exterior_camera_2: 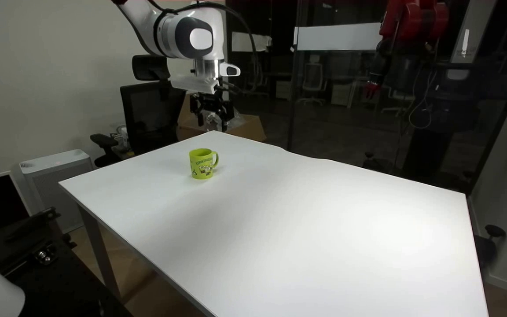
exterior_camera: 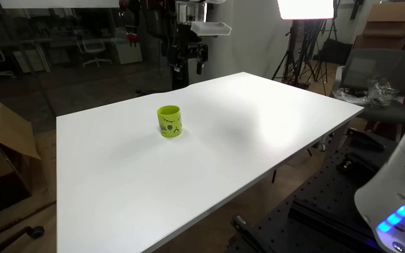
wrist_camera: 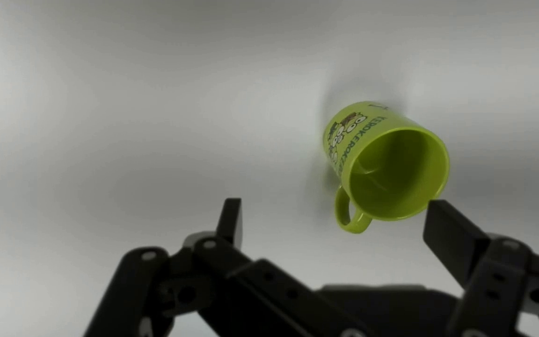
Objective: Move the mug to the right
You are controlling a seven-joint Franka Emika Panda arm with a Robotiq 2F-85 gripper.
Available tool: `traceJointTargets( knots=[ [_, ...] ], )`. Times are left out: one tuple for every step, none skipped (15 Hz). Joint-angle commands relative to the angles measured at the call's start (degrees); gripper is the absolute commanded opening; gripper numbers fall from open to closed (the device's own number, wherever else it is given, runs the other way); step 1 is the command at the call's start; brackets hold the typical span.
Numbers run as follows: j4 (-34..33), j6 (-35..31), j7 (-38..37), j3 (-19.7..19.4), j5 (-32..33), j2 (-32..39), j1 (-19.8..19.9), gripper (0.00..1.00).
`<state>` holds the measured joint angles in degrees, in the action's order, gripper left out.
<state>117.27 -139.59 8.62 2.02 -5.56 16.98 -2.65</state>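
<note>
The white table point(exterior_camera: 220, 175) carries the mug point(exterior_camera: 169, 122), upright, left of centre in both exterior views. A bright panel point(exterior_camera: 306, 10) is cropped, upper right in an exterior view. My gripper point(wrist_camera: 335, 202), cut off at the wrist view's bottom, has its fingers apart.

A robot arm point(exterior_camera_2: 187, 33) and tripods point(exterior_camera: 294, 52) suggest a lab.

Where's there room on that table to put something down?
In an exterior view, the white table has a broad bare stretch from the mug to the right-hand end, and another between the mug and the near edge. The crowded spot is around the mug: spread black fingers hang above that area.
</note>
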Motion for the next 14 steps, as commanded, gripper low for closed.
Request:
traceJointTargets(
  knots=[
    [-0.46, 0.09, -0.25, 0.75, 0.37, 0.35, 0.73, 1.0],
    [-0.65, -0.44, -1.39, 0.11, 2.8, 0.63, -0.06, 1.0],
    [-1.42, -0.41, -1.81, -0.16, 4.44, 1.51, -0.48, 1.0],
    [-3.12, -0.16, -1.27, 0.09, 5.46, 3.41, -0.61, 1.0],
    [-4.45, 0.02, -1.07, 0.22, 6.6, 4.91, -0.85, 1.0],
    [-5.52, 0.36, -0.52, 0.52, 7.38, 6.31, -1.04, 1.0],
    [-6.32, -0.02, -0.06, 0.86, 7.8, 7.65, -1.18, 1.0],
    [-7.19, -0.03, 0.17, 1.14, 8.3, 8.99, -1.38, 1.0],
    [-8.08, 0.21, 0.69, 1.62, 8.3, 10.41, -1.43, 1.0],
    [-8.93, 0.36, 0.91, 1.97, 8.28, 11.73, -1.59, 1.0],
    [-9.77, 0.59, 1.14, 2.32, 8.27, 13.01, -1.79, 1.0],
    [-10.51, 0.69, 1.57, 2.75, 8.1, 14.15, -1.86, 1.0],
    [-11.13, 0.82, 1.9, 3.03, 8.11, 15.11, -1.96, 1.0],
    [-11.71, 0.96, 2.11, 3.21, 8.14, 16.04, -2.02, 1.0]
  ],
)
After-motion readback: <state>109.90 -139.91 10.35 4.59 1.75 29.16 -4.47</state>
